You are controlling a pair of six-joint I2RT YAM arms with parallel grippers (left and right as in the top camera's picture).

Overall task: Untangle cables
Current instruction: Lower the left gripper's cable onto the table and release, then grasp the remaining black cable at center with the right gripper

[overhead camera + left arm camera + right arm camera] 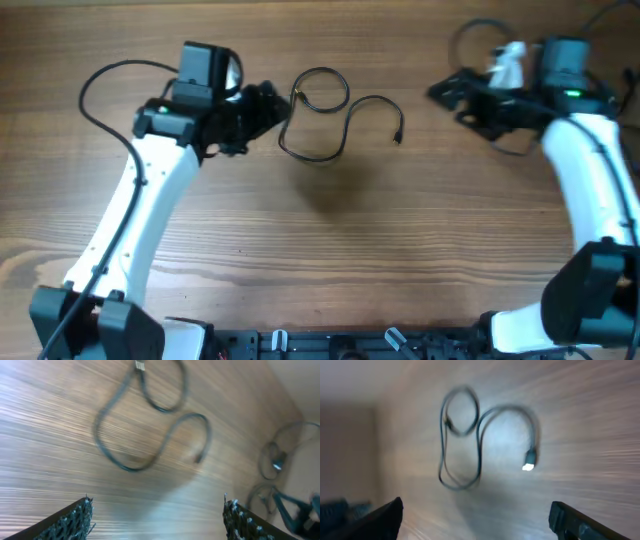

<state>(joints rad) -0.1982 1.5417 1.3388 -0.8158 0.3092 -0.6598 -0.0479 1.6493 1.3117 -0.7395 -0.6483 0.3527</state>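
Note:
A thin black cable (330, 115) lies in loose loops on the wooden table between my arms, one plug end at its right (398, 137). It also shows in the left wrist view (150, 425) and the right wrist view (470, 440). My left gripper (268, 105) is just left of the cable's loops, open and empty (155, 520). My right gripper (445, 95) is to the right of the cable, apart from it, open and empty (475, 520). Both wrist views are blurred.
A thicker black robot wire loops off the left arm (100, 85). More robot wiring curls behind the right arm (475, 35). The arm bases stand at the front edge (330, 345).

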